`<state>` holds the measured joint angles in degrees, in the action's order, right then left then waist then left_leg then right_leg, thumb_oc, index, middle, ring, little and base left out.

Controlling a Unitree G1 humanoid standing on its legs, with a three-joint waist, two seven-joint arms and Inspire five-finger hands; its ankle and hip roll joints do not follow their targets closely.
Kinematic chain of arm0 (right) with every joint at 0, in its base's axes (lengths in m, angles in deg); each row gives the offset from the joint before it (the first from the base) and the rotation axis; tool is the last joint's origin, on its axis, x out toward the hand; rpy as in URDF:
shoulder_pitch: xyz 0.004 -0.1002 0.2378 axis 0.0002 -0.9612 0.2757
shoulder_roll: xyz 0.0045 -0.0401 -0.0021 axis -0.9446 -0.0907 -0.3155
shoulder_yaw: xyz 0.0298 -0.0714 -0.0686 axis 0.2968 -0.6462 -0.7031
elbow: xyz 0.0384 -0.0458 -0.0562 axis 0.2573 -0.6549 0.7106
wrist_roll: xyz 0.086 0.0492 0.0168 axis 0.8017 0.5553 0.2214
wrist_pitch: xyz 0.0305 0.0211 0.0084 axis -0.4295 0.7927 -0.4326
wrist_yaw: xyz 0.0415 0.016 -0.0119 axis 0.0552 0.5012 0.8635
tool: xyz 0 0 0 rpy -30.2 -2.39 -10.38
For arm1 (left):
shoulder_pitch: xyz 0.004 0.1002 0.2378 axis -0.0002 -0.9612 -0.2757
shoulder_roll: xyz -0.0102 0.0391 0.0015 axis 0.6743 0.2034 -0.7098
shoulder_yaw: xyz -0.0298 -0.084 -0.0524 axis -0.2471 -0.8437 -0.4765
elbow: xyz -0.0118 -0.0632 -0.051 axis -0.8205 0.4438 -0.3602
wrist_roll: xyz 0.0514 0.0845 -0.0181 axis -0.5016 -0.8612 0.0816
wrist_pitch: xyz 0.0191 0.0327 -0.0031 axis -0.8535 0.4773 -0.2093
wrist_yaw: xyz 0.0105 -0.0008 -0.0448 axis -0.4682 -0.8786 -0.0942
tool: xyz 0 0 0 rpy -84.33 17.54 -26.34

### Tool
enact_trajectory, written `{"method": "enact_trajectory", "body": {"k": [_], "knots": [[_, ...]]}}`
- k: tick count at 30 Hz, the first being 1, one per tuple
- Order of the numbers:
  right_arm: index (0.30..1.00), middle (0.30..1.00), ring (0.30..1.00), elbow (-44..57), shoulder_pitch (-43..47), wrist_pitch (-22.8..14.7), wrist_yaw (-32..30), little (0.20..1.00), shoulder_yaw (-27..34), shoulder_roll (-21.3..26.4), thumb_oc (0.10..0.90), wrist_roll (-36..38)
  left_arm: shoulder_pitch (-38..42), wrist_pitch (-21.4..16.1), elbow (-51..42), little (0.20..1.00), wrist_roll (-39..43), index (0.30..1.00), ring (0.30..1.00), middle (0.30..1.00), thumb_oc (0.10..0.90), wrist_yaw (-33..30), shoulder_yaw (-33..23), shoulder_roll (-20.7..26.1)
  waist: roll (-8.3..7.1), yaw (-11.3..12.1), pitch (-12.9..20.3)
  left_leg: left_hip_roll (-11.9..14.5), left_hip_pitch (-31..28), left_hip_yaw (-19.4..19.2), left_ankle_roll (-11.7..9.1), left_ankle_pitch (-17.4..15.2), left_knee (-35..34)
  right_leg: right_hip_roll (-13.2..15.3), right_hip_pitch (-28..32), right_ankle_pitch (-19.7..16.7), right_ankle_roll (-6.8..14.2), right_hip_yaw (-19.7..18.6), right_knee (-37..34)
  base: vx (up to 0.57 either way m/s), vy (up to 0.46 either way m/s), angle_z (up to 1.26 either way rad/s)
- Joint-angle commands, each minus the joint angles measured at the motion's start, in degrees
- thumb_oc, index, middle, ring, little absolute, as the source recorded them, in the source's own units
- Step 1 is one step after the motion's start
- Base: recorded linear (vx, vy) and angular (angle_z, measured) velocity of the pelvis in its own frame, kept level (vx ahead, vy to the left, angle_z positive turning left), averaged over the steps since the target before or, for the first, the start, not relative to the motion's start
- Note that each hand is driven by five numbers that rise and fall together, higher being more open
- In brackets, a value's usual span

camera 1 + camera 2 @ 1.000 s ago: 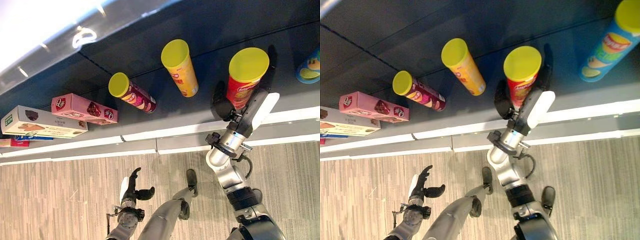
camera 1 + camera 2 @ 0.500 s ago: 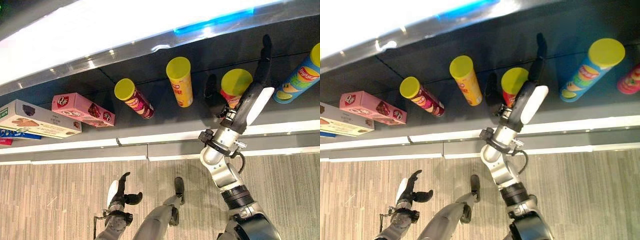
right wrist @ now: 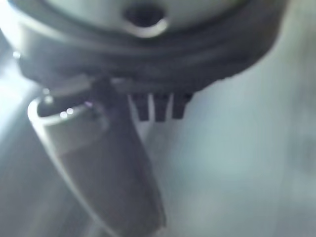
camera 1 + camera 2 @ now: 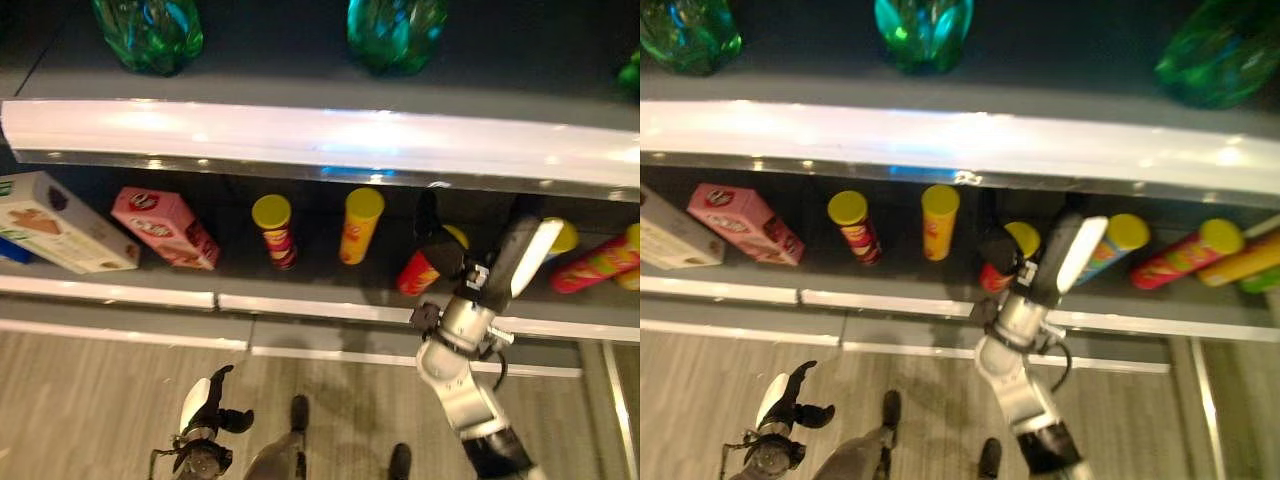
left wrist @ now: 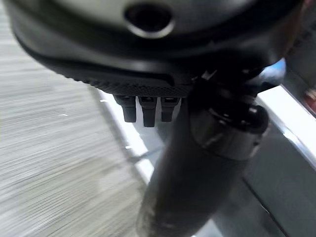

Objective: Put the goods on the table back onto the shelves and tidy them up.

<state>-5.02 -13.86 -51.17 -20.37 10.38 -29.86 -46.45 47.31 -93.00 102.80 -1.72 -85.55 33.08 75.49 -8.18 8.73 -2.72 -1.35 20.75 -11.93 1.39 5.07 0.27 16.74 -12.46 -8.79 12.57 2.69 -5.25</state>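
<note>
A red crisp can (image 4: 423, 270) with a yellow lid stands on the dark lower shelf (image 4: 330, 290). My right hand (image 4: 505, 262) reaches in around it, one dark part on the can's left and the white-backed fingers (image 3: 98, 163) on its right, held straight. To the left stand a yellow can (image 4: 358, 225) and a maroon can (image 4: 274, 230). A blue can (image 4: 1110, 245) shows just behind the hand. My left hand (image 4: 205, 420) hangs low over the floor, fingers relaxed and holding nothing.
A pink box (image 4: 165, 228) and a white box (image 4: 60, 235) lie at the shelf's left. Red and yellow cans (image 4: 600, 262) lie at its right. Green bottles (image 4: 150, 30) sit on the lit upper shelf (image 4: 320, 140). Wood floor lies below.
The camera has swung up, so the upper shelf now shows. My right hand's fingers went from wrapped round the red can to straight beside it. The left hand stays low.
</note>
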Motion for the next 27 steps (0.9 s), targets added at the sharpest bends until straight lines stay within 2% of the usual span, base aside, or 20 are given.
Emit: {"method": "enact_trajectory", "body": {"k": [1,2,3,4,5,6,7,8,9,13,14,15,16,17,19,25,26,27], "knots": [[0.900,0.900,0.900,3.63,0.99,-5.91,2.49,0.900,3.46,3.46,0.800,-0.11,-1.68,-1.55,-0.48,0.900,-1.03,0.900,0.900,0.900,0.800,0.62,-2.07,-1.39,3.82,1.59,2.07,5.07,-4.19,3.14,-3.71,-9.48,3.50,-0.44,3.65,-6.13,2.43,-1.25,0.25,-0.08,-0.043,-0.17],[0.900,0.900,0.900,4.56,-9.06,-6.66,4.87,0.900,2.70,3.66,0.800,1.89,-4.12,-2.23,4.75,0.900,-4.17,0.900,0.900,0.900,0.800,-0.15,-3.75,-2.06,2.46,-1.87,3.02,7.34,-7.41,1.22,-4.62,-8.12,2.32,-2.16,4.42,-3.02,2.09,-2.19,0.79,-0.07,-0.051,-0.15],[0.900,0.900,0.900,5.02,-12.99,-6.87,4.66,0.900,4.16,5.61,0.800,0.97,-3.44,-1.83,4.08,0.900,-7.08,0.900,0.900,0.900,0.800,-1.03,-3.24,-1.36,2.12,-2.97,3.36,7.92,-8.19,0.67,-4.95,-7.69,1.76,-2.57,4.60,-2.29,2.07,-2.47,0.87,-0.08,-0.052,-0.03],[0.900,0.900,0.900,3.50,-15.43,-6.98,5.99,0.900,3.62,5.47,0.800,2.03,-3.11,-1.56,3.84,0.900,-7.15,0.900,0.900,0.900,0.800,0.06,-2.53,-1.69,1.91,-4.04,3.73,8.37,-8.94,0.11,-5.15,-7.35,1.43,-2.92,4.67,-2.11,1.95,-3.02,1.24,-0.01,-0.023,-0.52],[0.900,0.900,0.900,3.56,-15.51,-6.97,6.05,0.900,3.63,5.48,0.800,2.08,-3.17,-1.55,3.81,0.900,-7.14,0.900,0.900,0.900,0.800,0.08,-2.52,-1.67,1.90,-3.97,3.74,8.37,-9.06,0.04,-5.16,-7.31,1.32,-2.94,4.68,-2.09,1.94,-3.09,1.27,-0.06,-0.021,-0.91],[0.900,0.900,0.900,-1.12,-25.16,-6.12,10.64,0.900,4.38,8.24,0.800,2.72,-2.86,-1.56,5.60,0.900,-7.55,0.900,0.900,0.900,0.800,1.67,-3.80,-2.01,1.48,-7.52,4.84,9.94,-11.77,-1.79,-6.00,-6.28,-0.02,-4.11,4.66,-0.23,1.50,-4.42,2.44,-0.07,-0.090,-0.84],[0.900,0.900,0.900,-8.06,-34.64,-3.92,23.93,0.900,6.55,13.82,0.800,5.88,-2.38,-1.50,6.49,0.900,-10.91,0.900,0.900,0.900,0.800,3.92,-4.18,-0.82,0.46,-11.74,6.29,11.89,-14.42,-4.10,-7.18,-5.06,-1.35,-5.66,4.70,1.48,0.95,-6.44,3.40,-0.07,-0.090,-0.26],[0.900,0.900,0.900,-7.93,-34.73,-3.88,24.15,0.900,6.64,13.90,0.800,6.07,-2.43,-1.51,6.48,0.900,-10.92,0.900,0.900,0.900,0.800,3.92,-4.18,-0.85,0.49,-11.70,6.30,11.89,-14.51,-4.15,-7.20,-5.02,-1.44,-5.68,4.71,1.50,0.94,-6.47,3.42,-0.04,-0.136,-0.36],[0.900,0.900,0.900,-11.37,-38.69,-4.31,32.92,0.900,7.36,17.32,0.800,12.24,-2.26,-1.51,6.27,0.900,-12.18,0.900,0.900,0.900,0.800,5.93,-3.67,0.81,-0.16,-12.71,6.78,12.60,-15.37,-4.52,-7.76,-4.43,-2.06,-6.30,5.01,2.46,0.61,-6.90,3.53,-0.01,-0.059,-0.65],[0.900,0.900,0.900,-11.21,-38.83,-4.26,33.18,0.900,7.49,17.41,0.800,12.49,-2.35,-1.48,6.18,0.900,-12.16,0.900,0.900,0.900,0.800,5.98,-3.64,0.81,-0.12,-12.67,6.81,12.61,-15.46,-4.54,-7.78,-4.38,-2.16,-6.32,5.04,2.49,0.59,-6.90,3.55,-0.01,-0.020,-0.35],[0.900,0.900,0.900,-15.97,-38.82,-3.12,34.41,0.900,6.92,16.81,0.800,14.56,-1.99,-1.24,6.11,0.900,-11.51,0.900,0.900,0.900,0.800,6.78,-3.42,0.98,-0.24,-13.13,6.94,12.83,-15.67,-4.72,-7.92,-4.18,-2.20,-6.56,5.04,2.78,0.44,-7.20,3.77,-0.05,-0.090,-0.27],[0.900,0.900,0.900,-29.83,-37.68,0.31,41.15,0.900,4.25,15.28,0.800,18.53,-1.21,-0.62,3.99,0.900,-11.45,0.900,0.900,0.900,0.800,8.60,-2.58,2.67,-0.37,-13.51,6.98,13.69,-16.29,-4.76,-8.36,-3.42,-2.73,-7.44,5.23,4.20,0.05,-7.55,4.19,-0.05,-0.090,-0.15],[0.900,0.900,0.900,-29.89,-37.62,0.28,41.13,0.900,4.21,15.25,0.800,18.52,-1.21,-0.61,3.97,0.900,-11.45,0.900,0.900,0.900,0.800,8.62,-2.61,2.70,-0.39,-13.52,6.94,13.69,-16.34,-4.76,-8.36,-3.40,-2.76,-7.44,5.26,4.21,0.05,-7.55,4.20,-0.03,-0.093,0.02],[0.900,0.900,0.900,-34.70,-37.52,1.32,42.59,0.900,3.18,15.06,0.800,18.31,-0.77,-0.98,3.24,0.900,-11.46,0.900,0.900,0.900,0.800,9.34,-1.93,3.15,-0.44,-13.47,7.04,13.87,-16.51,-4.68,-8.50,-3.31,-2.86,-7.69,5.39,4.67,-0.09,-7.55,4.28,-0.01,-0.081,0.00],[0.900,0.900,0.900,-54.09,-35.11,4.95,49.05,0.900,0.56,9.96,0.800,25.29,2.90,-1.06,-1.53,0.900,-12.48,0.900,0.900,0.900,0.800,10.71,0.48,5.81,-0.01,-13.28,6.53,14.34,-16.96,-3.85,-8.88,-2.90,-3.05,-8.49,5.97,6.12,-0.72,-7.33,4.48,-0.01,-0.109,0.04],[0.900,0.900,0.900,-54.28,-34.95,4.84,49.04,0.900,0.54,9.87,0.800,25.29,2.96,-1.05,-1.54,0.900,-12.46,0.900,0.900,0.900,0.800,10.72,0.47,5.87,-0.06,-13.29,6.43,14.34,-16.99,-3.82,-8.88,-2.91,-3.03,-8.49,6.02,6.13,-0.72,-7.31,4.47,0.00,-0.007,0.11],[0.900,0.900,0.900,-68.72,-33.44,6.90,51.13,0.900,-0.08,4.53,0.800,29.76,8.01,-0.78,-0.48,0.900,-11.93,0.900,0.900,0.900,0.800,10.22,1.81,5.24,1.29,-13.51,6.06,14.15,-17.23,-3.50,-9.06,-2.60,-3.25,-8.49,6.39,6.65,-0.94,-7.12,4.29,0.00,-0.007,-0.03],[0.900,0.900,0.900,-72.20,-32.50,7.03,51.35,0.900,-0.20,2.71,0.800,30.72,10.19,-0.61,0.69,0.900,-11.55,0.900,0.900,0.900,0.800,9.51,2.15,4.76,1.83,-13.61,5.94,14.06,-17.19,-3.58,-9.05,-2.34,-3.41,-8.44,6.20,6.49,-0.95,-7.19,4.12,0.00,-0.004,0.05]]}}
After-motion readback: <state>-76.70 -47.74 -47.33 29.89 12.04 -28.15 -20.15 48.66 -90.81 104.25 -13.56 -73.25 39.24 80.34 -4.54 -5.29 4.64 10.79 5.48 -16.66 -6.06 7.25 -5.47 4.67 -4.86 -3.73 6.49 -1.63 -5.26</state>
